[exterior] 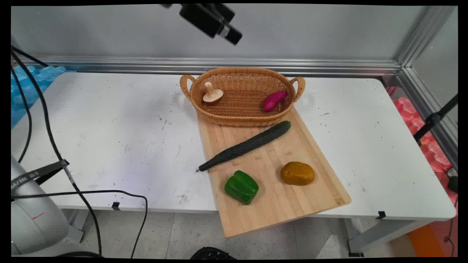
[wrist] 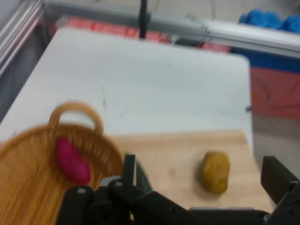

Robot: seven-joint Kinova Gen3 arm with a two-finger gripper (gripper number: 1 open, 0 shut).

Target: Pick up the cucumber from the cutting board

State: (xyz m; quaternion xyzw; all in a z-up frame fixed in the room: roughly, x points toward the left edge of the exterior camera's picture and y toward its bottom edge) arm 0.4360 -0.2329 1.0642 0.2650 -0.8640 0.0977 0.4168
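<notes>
The black two-finger gripper point(wrist: 201, 176) is hanging high above the oval woven wicker basket with two loop handles point(exterior: 242, 117), only its body showing at the top edge of the main view. In the hand view its two fingers point(wrist: 277, 177) are standing well apart with nothing between them, so it is released and empty.

The basket is sitting on the far end of the pale bamboo cutting board point(exterior: 278, 204). Inside the basket, a beige mushroom with a stubby stem point(exterior: 212, 93) is lying at its left end and a magenta sweet potato point(exterior: 274, 100) is lying at its right end, leaning against the wall.

Just in front of the basket, a long dark green cucumber point(exterior: 245, 145) is lying diagonally across the board, its thick end near the basket's right front and its thin tip reaching past the board's left edge. Further in front of the basket, a green bell pepper point(exterior: 241, 187) is resting on the board, left side, and a brown-yellow potato point(exterior: 297, 173) is resting to its right, apart from it.

The board is lying on the white table point(exterior: 109, 138), with its end farthest from the basket overhanging the table's near edge.
</notes>
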